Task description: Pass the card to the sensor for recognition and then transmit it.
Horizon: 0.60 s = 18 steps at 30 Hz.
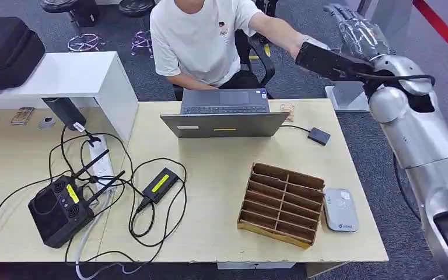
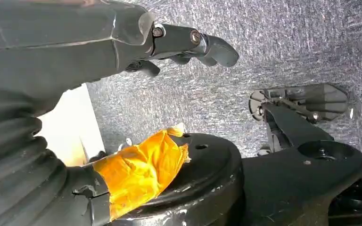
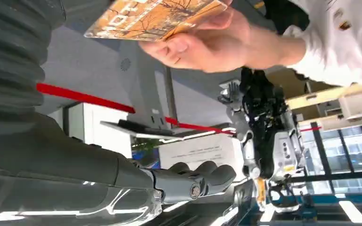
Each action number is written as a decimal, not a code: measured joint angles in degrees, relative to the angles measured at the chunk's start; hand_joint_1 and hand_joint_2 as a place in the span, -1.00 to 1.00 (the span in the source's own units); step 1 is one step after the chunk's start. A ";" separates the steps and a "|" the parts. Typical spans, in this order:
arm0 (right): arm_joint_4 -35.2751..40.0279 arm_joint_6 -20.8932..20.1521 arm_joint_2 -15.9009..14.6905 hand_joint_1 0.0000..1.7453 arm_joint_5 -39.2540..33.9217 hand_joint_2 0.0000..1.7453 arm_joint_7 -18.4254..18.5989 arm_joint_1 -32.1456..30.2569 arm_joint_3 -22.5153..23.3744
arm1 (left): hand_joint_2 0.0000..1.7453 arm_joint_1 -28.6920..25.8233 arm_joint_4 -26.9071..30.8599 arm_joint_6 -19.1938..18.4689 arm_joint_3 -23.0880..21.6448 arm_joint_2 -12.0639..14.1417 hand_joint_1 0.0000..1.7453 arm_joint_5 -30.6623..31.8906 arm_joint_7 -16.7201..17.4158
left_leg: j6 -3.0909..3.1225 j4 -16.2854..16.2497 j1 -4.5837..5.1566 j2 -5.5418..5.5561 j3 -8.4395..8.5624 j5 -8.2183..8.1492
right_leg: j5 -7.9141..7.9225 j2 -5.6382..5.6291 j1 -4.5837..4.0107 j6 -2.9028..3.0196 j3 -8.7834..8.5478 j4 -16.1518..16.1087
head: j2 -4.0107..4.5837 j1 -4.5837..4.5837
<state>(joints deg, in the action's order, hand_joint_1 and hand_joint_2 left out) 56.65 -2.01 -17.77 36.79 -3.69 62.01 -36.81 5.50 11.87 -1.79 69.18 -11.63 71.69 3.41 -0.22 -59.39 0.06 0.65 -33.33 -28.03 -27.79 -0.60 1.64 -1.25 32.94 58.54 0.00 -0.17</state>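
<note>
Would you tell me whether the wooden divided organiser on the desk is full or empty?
Empty: in the head view, every visible compartment of the brown wooden divided organiser shows bare wood, no cards.

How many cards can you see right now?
At least 3: one orange card held in the person's hand, one card on the table behind the laptop, at least one at the far left of the table. Others may be hidden.

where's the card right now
In the right wrist view the orange card is pinched in the person's hand, near the robot's raised right hand, which is not holding it.
</note>
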 joint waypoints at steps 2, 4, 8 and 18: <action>0.00 0.46 0.46 1.00 0.00 1.00 -0.31 -0.77 -0.43 | 1.00 -0.01 0.00 -0.07 -0.02 0.00 -1.00 0.09 0.04 | 0.00 0.00 0.00 0.02 -0.01 0.00 | 0.00 0.04 0.00 0.00 0.00 -0.01 | 0.00 0.02; 0.04 0.94 0.63 1.00 -0.13 1.00 -0.72 -1.43 -0.81 | 1.00 -0.02 0.00 -0.13 -0.02 0.02 -1.00 0.09 0.11 | 0.00 0.00 0.00 0.03 -0.02 0.00 | 0.00 0.05 0.00 0.00 0.00 -0.02 | 0.00 0.02; 0.37 1.33 0.70 1.00 -0.87 1.00 -1.51 -2.63 -1.18 | 1.00 -0.05 0.00 -0.17 0.00 0.00 -1.00 -0.24 -0.30 | 0.00 0.00 0.00 0.04 -0.03 0.00 | 0.00 0.06 0.00 0.00 0.00 -0.05 | 0.00 0.00; 1.20 2.14 0.44 1.00 -1.42 1.00 -1.99 -5.09 -0.26 | 1.00 -0.32 -0.09 -1.66 -2.16 -0.33 -1.00 -0.48 -10.51 | -0.05 -0.03 0.00 0.05 0.35 0.04 | 0.02 0.06 0.00 0.02 0.02 -0.09 | 0.00 0.02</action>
<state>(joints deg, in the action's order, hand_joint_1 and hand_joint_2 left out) 57.86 0.13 -17.33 35.36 -5.68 56.92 -37.07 5.17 11.78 -3.46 67.01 -11.96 71.21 -7.10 -0.27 -59.42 0.06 0.70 -32.98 -27.99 -27.77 -0.54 1.63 -1.23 32.96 58.45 0.00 -0.15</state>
